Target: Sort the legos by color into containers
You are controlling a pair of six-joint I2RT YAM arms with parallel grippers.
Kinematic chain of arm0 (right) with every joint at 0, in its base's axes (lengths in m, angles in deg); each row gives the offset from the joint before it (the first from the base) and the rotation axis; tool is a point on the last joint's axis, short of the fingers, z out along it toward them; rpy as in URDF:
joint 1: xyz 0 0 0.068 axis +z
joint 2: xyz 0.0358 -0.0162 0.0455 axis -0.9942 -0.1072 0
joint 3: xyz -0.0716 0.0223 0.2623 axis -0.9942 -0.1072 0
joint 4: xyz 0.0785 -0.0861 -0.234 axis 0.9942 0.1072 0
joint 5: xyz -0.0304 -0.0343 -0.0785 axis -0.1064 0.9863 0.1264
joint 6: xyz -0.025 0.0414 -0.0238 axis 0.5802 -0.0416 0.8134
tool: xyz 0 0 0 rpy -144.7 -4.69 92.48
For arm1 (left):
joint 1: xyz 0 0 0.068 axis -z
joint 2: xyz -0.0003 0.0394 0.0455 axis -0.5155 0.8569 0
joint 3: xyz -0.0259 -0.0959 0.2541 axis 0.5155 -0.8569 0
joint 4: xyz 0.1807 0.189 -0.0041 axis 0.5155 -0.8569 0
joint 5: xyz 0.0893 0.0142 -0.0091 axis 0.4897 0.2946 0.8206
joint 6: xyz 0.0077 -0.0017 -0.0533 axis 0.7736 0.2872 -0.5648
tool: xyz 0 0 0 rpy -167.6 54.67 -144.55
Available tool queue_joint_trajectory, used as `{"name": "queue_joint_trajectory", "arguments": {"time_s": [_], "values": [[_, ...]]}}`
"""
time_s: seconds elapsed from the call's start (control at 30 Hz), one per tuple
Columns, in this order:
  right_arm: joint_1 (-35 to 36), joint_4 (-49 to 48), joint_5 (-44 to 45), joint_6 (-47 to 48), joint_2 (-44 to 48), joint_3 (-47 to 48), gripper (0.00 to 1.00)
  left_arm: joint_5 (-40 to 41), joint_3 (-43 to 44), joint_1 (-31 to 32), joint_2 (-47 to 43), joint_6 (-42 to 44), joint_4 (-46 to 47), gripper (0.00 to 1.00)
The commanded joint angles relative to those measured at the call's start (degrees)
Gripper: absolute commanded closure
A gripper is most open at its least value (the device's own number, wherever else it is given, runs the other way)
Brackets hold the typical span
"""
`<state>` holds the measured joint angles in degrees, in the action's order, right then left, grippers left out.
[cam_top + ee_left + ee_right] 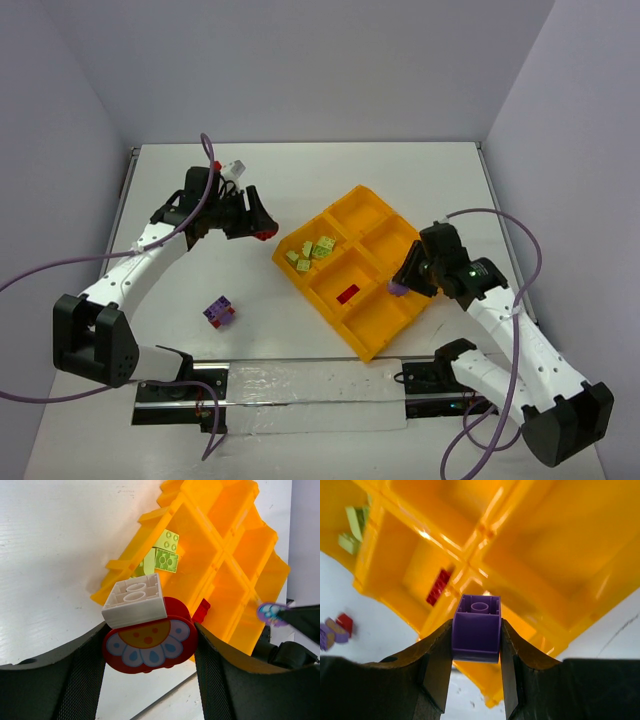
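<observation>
The left end effector pinches a red flower piece, a rounded plaque printed with white petals, blue drops and an orange face. A white brick with two studs is stuck on top of it. It sits just beside the left corner of the orange-yellow tray.

The right end effector is clamped on a purple brick, a small glossy block with one round stud showing, at the tray's right edge.

Several pale green bricks lie in the tray's leftmost compartment. A flat red brick lies in the compartment next to it on the near side.

A purple and red clump rests on the white surface, well apart from the tray.
</observation>
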<state>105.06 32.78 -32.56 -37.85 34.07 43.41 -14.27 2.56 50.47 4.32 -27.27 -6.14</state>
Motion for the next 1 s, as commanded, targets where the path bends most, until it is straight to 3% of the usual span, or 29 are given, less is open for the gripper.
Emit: {"name": "queue_joint_trajectory", "arguments": {"time_s": [0.0,0.07,0.1,0.13,0.17,0.2,0.27,0.47,0.7,0.83,0.97], "values": [[3.5,4.2,-3.8,-4.1,1.2,-1.6,1.00,0.4,0.6,-0.1,-2.2,-2.0,3.5,1.00],[6.4,4.9,-2.6,-5.5,0.4,-1.5,0.98,-0.4,0.9,-0.2,-1.5,-2.6,4.1,1.00],[7.6,5.0,-2.4,-5.9,0.0,-1.4,0.90,-0.6,1.0,-0.2,-1.2,-2.9,4.5,1.00],[8.7,5.0,-2.0,-6.2,-0.6,-1.2,0.79,-0.8,1.1,-0.2,-0.9,-3.1,4.9,1.00],[9.7,5.1,-1.0,-6.3,-1.4,-0.7,0.59,-1.2,1.4,-0.2,-0.7,-3.2,5.3,1.00],[10.5,5.1,-0.4,-6.3,-1.9,-0.3,0.45,-1.5,1.7,-0.2,-0.6,-3.2,5.5,1.00],[11.2,5.2,0.1,-5.8,-2.7,0.7,0.36,-2.4,2.5,-0.2,-0.6,-3.0,5.4,1.00],[11.4,5.7,-0.2,-1.1,-6.9,7.8,0.33,-3.7,3.0,-0.3,-2.5,-2.8,5.2,1.00],[10.6,-0.7,-0.9,6.1,-14.8,21.8,0.39,-17.7,-0.1,-1.2,-3.7,-0.7,9.7,1.00],[8.6,-4.1,-8.8,9.2,-25.0,34.0,0.42,-19.1,-1.1,-1.3,-4.8,-1.2,11.6,1.00],[8.7,-5.4,-15.8,11.5,-37.1,49.2,0.42,-27.5,-0.5,-1.6,-3.2,-0.2,11.7,1.00]]}}
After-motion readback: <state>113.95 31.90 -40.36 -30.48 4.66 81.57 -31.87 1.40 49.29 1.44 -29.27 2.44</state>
